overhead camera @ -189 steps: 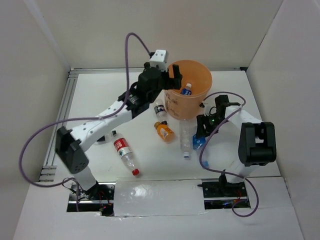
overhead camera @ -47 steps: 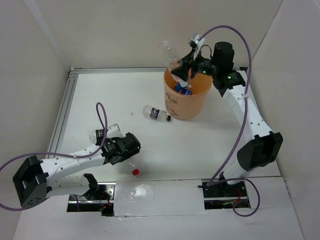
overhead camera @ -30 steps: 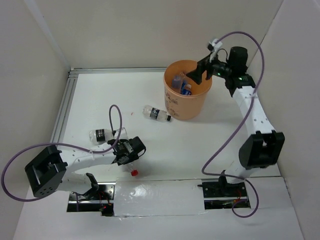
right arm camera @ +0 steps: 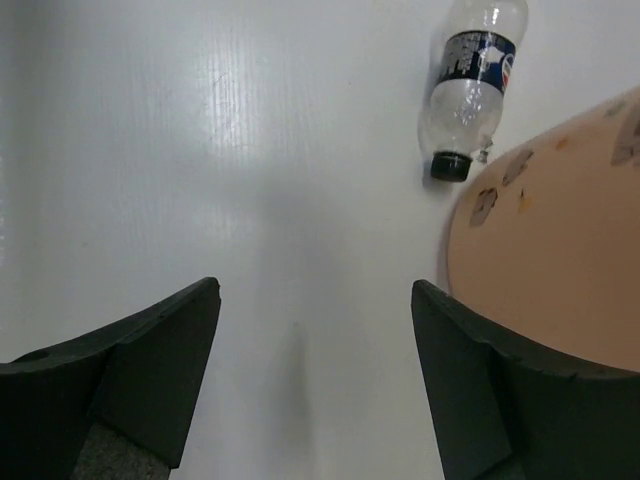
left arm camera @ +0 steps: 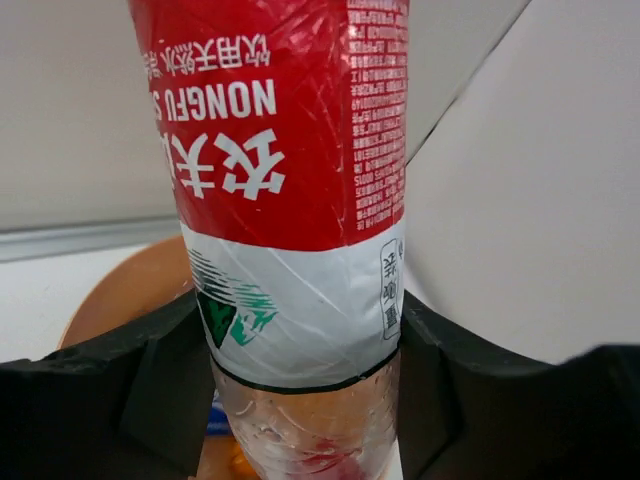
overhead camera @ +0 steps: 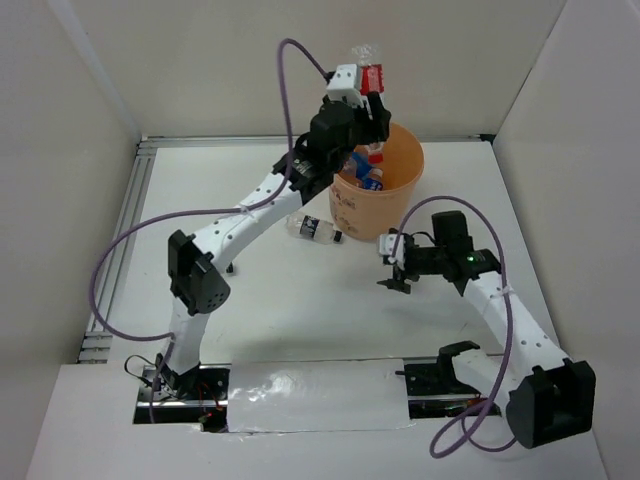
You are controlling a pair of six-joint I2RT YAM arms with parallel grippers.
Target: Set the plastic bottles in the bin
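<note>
My left gripper (overhead camera: 372,118) is shut on a clear bottle with a red and white label (overhead camera: 370,80), held upright over the opening of the peach-orange bin (overhead camera: 377,205); the left wrist view shows that bottle (left arm camera: 290,190) clamped between the black jaws with the bin (left arm camera: 130,290) below. Several bottles lie inside the bin (overhead camera: 365,175). A clear bottle with a black-white label (overhead camera: 314,229) lies on the table left of the bin, also in the right wrist view (right arm camera: 470,85). My right gripper (overhead camera: 392,270) is open and empty, low over the table in front of the bin (right arm camera: 560,250).
White walls enclose the table on the left, back and right. An aluminium rail (overhead camera: 120,250) runs along the left edge. Purple cables loop from both arms.
The left arm has lifted the red-label bottle from the near-left table up over the bin. The right arm has left the bin rim and dropped low in front of the bin, open.
</note>
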